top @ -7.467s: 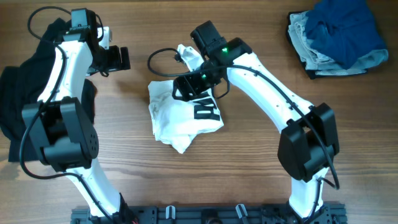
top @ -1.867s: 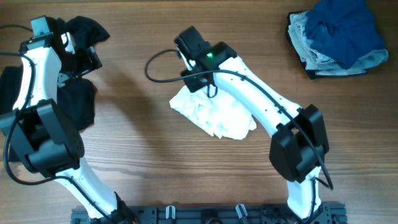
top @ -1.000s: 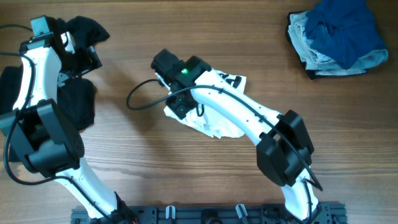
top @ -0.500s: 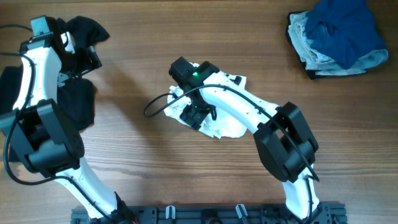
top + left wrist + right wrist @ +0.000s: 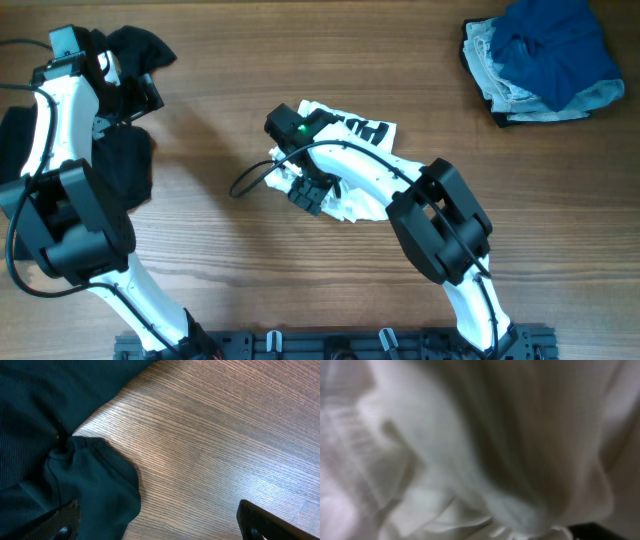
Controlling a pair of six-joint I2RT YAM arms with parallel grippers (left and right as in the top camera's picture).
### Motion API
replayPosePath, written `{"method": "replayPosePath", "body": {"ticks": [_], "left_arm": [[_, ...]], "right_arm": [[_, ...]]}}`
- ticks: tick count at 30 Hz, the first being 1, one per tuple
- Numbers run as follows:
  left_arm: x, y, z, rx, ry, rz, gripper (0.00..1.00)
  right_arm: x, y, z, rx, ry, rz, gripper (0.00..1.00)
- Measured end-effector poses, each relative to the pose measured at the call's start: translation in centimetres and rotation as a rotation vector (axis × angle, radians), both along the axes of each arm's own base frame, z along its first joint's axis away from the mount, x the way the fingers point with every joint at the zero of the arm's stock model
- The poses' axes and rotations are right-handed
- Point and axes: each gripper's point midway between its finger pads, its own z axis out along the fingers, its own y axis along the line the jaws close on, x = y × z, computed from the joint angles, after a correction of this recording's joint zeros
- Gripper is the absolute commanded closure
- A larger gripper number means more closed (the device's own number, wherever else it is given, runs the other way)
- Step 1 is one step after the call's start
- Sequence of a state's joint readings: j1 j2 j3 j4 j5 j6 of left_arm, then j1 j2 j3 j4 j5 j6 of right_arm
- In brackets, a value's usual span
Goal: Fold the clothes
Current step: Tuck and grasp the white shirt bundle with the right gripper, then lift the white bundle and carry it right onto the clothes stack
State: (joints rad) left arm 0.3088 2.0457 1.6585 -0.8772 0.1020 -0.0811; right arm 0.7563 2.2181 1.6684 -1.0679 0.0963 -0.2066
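In the last two seconds the right gripper (image 5: pixel 312 190) had dragged and turned the white garment (image 5: pixel 362 128) in the middle of the bench (image 5: pixel 200 250). The black block lettering, hidden shortly before, now showed on the far edge of the bundle. The wrist had swung round and sat low over the near left part of the cloth. The right wrist view was blurred and filled only with white fabric (image 5: pixel 470 435), so I cannot tell whether these jaws were apart or clamped on it.

The left arm had not moved in that time. The left gripper (image 5: pixel 157 507) hovered over the edge of the black garment at the far left, its jaws wide apart and holding nothing. A lump of the black garment (image 5: pixel 90 475) lay just beside one finger.

For the task this meant little progress, in my judgement. The white garment was turned but still crumpled, not spread flat, so no real fold could begin.

A black container was on the bench. A pile of blue and grey clothes (image 5: pixel 540 60) lay in it at the far right corner, well apart from both arms.
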Motion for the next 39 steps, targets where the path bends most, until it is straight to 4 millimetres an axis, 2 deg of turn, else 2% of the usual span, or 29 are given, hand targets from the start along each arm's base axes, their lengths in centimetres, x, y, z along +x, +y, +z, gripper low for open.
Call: {"method": "replayPosePath", "body": {"ticks": [3, 7, 10, 12, 22, 25, 31, 39], "left_arm": [[0.0, 0.0, 0.0, 0.000, 0.000, 0.000, 0.00], [0.0, 0.0, 0.0, 0.000, 0.000, 0.000, 0.00], [0.0, 0.0, 0.0, 0.000, 0.000, 0.000, 0.00], [0.0, 0.0, 0.0, 0.000, 0.000, 0.000, 0.00], [-0.1, 0.0, 0.0, -0.002, 0.005, 0.000, 0.00], [-0.3, -0.1, -0.1, -0.004, 0.011, 0.000, 0.00], [-0.5, -0.1, -0.1, -0.006, 0.019, 0.000, 0.00], [-0.6, -0.2, -0.2, -0.008, 0.025, 0.000, 0.00]], "right_arm": [[0.5, -0.3, 0.0, -0.016, -0.026, -0.018, 0.40], [1.8, -1.2, 0.0, -0.035, -0.067, -0.065, 0.74], [2.6, -1.9, 0.1, -0.040, -0.088, -0.114, 0.89], [3.1, -2.3, 0.1, -0.038, -0.098, -0.149, 0.96], [4.8, -4.4, 0.7, -0.043, -0.136, -0.279, 0.96], [5.3, -4.4, 2.2, -0.020, -0.166, -0.297, 0.96], [5.6, -4.3, 6.7, 0.043, -0.237, -0.308, 0.96], [4.5, -5.2, 9.7, 0.054, -0.249, -0.331, 0.96]]}}
